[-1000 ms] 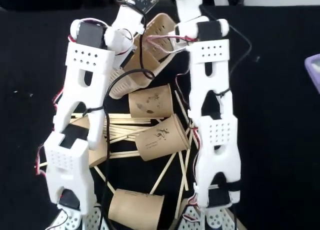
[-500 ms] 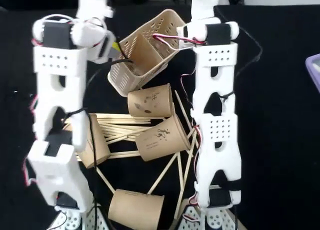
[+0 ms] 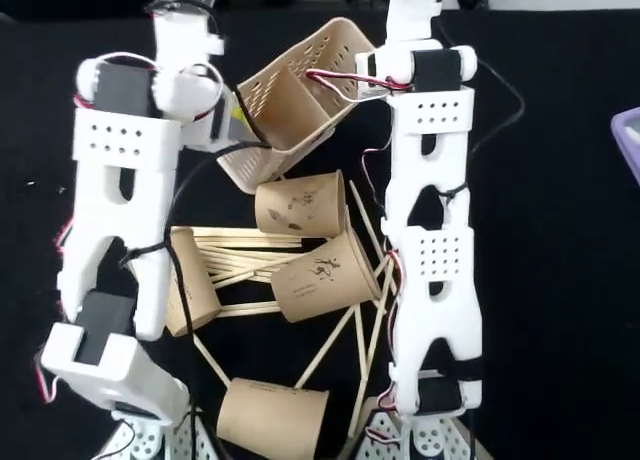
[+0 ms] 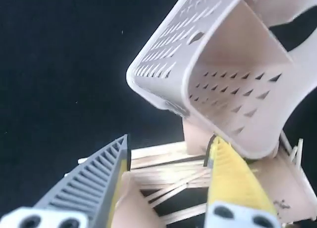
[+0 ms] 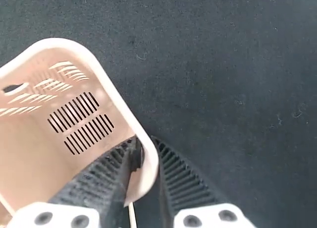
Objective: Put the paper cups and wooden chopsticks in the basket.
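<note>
The black table (image 3: 560, 280) lies open on both sides, though the arms hide part of the pile. The right gripper (image 5: 144, 149) pinches the rim of the tilted basket (image 3: 325, 50), which holds no paper cup. The left gripper (image 4: 169, 140) hangs spread apart just beside the basket, above four loose paper cups (image 3: 300, 205) and scattered wooden chopsticks (image 3: 250, 242).

Four paper cups are being counted from above. Four are lying on the counter: the upper cup (image 3: 300, 205), the printed cup (image 3: 325, 275), the left cup (image 3: 190, 285) and the nearest cup (image 3: 270, 418). No cup is being held inside the one basket (image 3: 330, 50). The wooden chopsticks (image 3: 250, 242) are being left without an exact count, as they are crossed and partly hidden; at least eight are being seen. Two arms are being counted, the left arm (image 3: 115, 190) and the right arm (image 3: 432, 160), along with one purple object (image 3: 628, 140).
</note>
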Motion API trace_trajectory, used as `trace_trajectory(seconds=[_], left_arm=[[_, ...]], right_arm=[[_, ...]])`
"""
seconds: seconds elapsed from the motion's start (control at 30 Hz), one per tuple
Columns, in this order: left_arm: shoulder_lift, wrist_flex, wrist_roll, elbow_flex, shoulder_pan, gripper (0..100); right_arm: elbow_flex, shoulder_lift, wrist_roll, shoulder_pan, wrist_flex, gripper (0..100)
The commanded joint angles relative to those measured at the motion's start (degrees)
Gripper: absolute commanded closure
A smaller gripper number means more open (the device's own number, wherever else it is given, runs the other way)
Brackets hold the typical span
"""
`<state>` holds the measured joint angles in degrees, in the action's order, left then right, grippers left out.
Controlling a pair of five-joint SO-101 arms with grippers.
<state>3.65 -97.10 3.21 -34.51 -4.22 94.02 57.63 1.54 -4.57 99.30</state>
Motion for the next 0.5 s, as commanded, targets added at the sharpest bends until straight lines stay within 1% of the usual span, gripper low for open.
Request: trace_trajectory(seconds=[0.0, 0.13, 0.3, 0.47], left_arm=[[-3.1, 6.0, -5.4, -0.2, -1.2, 73], [-2.8, 6.5, -10.6, -1.8, -1.2, 73], [-3.1, 6.6, -10.9, -1.9, -0.5, 73], [-3.1, 6.7, -11.3, -2.0, 3.0, 73]], right_arm=[[0.0, 0.4, 0.2, -0.1, 1.9, 98.8], [0.0, 0.4, 0.3, 0.1, 1.9, 98.8], [0.0, 0.5, 0.3, 0.0, 1.9, 98.8], [0.0, 0.5, 0.3, -0.1, 1.9, 98.8]])
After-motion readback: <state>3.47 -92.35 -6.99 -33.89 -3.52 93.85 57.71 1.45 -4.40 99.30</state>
